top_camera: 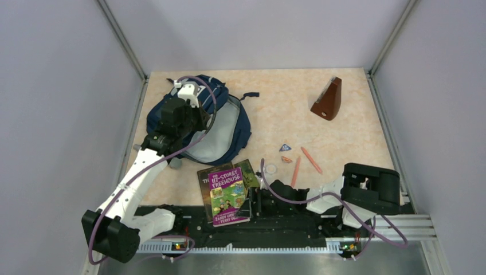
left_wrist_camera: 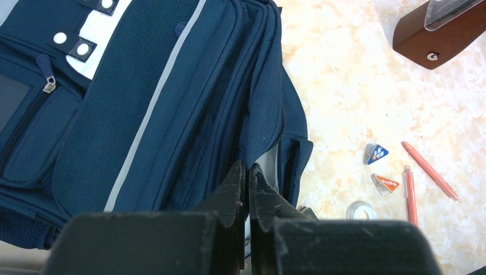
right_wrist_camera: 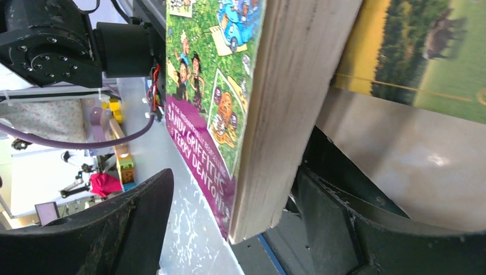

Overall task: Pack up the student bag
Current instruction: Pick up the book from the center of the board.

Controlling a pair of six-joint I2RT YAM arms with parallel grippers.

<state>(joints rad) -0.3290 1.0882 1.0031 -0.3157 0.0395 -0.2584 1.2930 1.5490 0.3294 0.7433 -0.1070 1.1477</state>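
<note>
The surface (top_camera: 275, 109) carries everything, and nearly all of the packing looks undone. The bag (top_camera: 226, 123) lies at the far left with its main compartment unzipped and gaping toward the middle; only grey lining shows in the opening, so as far as I can judge nothing has gone in yet. The left hand (left_wrist_camera: 246, 170) sits at the rim of that opening with its fingers pressed together; whether a fold of fabric is pinched between them cannot be told. Near the front edge the purple book (top_camera: 226, 195) lies on top of two other books (top_camera: 247, 169), close in front of the bag. The right hand (right_wrist_camera: 235, 195) has its fingers spread wide on either side of the purple book's page edge, one over the cover and one under it, with a gap showing on the cover side, so the book looks bracketed but not gripped. A brown block (top_camera: 328, 98) stands at the far right, untouched. Two orange pens (top_camera: 304, 165) lie loose right of the books, a tape roll (top_camera: 271, 169) just beside them, and two small triangular tags (top_camera: 285, 153) a little farther back. By this reckoning the step in hand is the first book, with the other books, block and small items left to pack.
</note>
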